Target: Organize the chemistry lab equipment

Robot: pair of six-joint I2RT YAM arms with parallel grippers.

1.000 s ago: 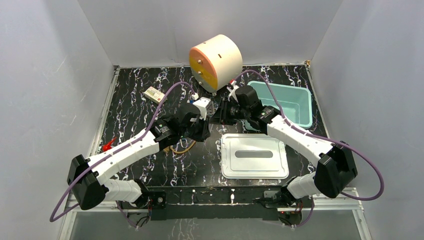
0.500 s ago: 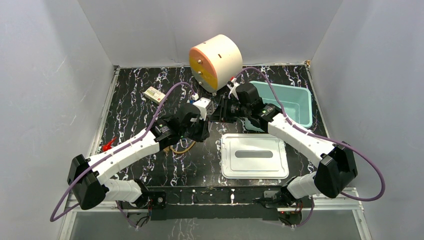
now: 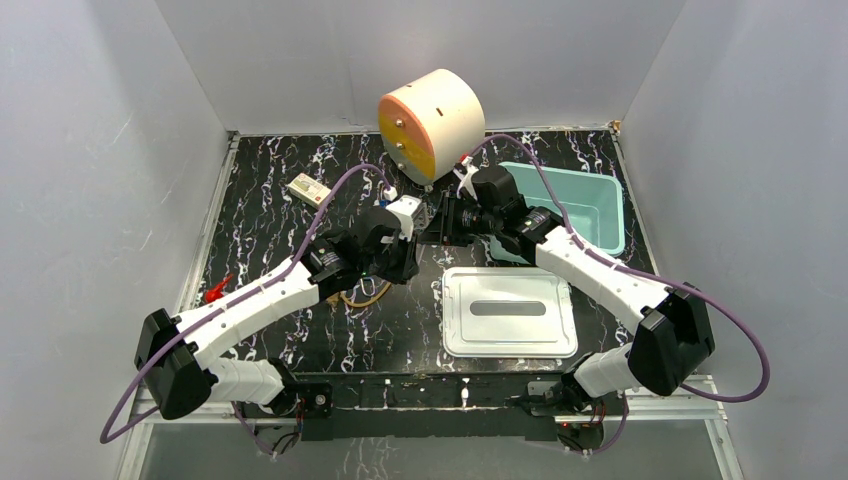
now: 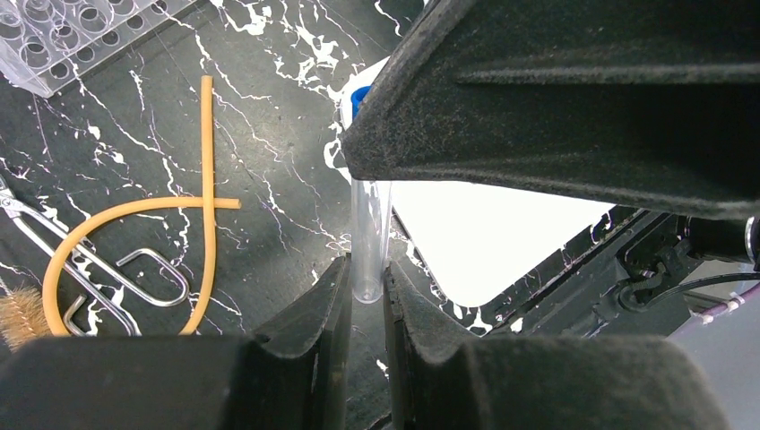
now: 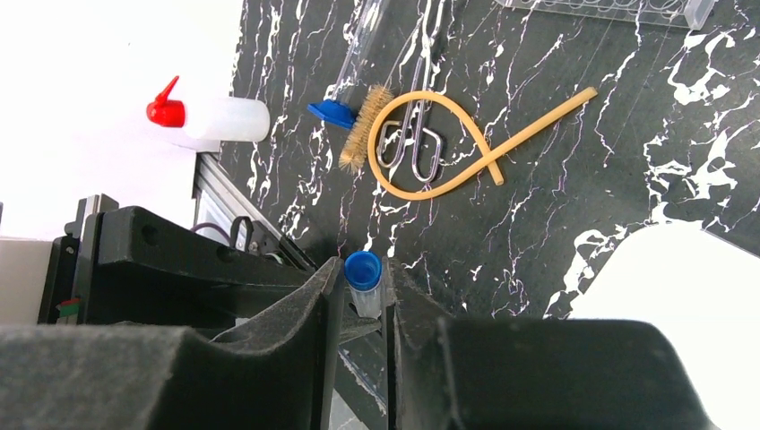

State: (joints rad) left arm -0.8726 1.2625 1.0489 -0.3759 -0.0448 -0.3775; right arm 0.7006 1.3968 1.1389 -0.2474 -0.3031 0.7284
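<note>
Meeting over the middle of the table (image 3: pixel 270 210), the two arms hold one clear tube (image 4: pixel 369 233) between them. The left gripper (image 4: pixel 366 305) is nearly closed, and its fingers press on either side of the tube's rounded bottom end. The right gripper (image 5: pixel 363 287) is also nearly closed, pinching the same tube just below its blue cap (image 5: pixel 362 268). The tube is off the table, held in front of the round cabinet (image 3: pixel 430 120).

On the table below lies a loop of tan tubing (image 4: pixel 207 134), its ends crossing. Wire tongs (image 5: pixel 419 90) lie with their handles inside that loop, and a small bristle brush (image 5: pixel 362 134) lies just beside them. A second tube (image 5: pixel 357 54) with a blue cap lies flat next to the brush. A white squeeze bottle (image 5: pixel 215 119) with a red nozzle stands upright near the table's left edge. The clear rack (image 4: pixel 63 31) sits beyond the tubing, apart from it.

A white lid (image 3: pixel 510 310) lies flat in front of the right arm, and a teal tub (image 3: pixel 590 200) stands at the back right.
</note>
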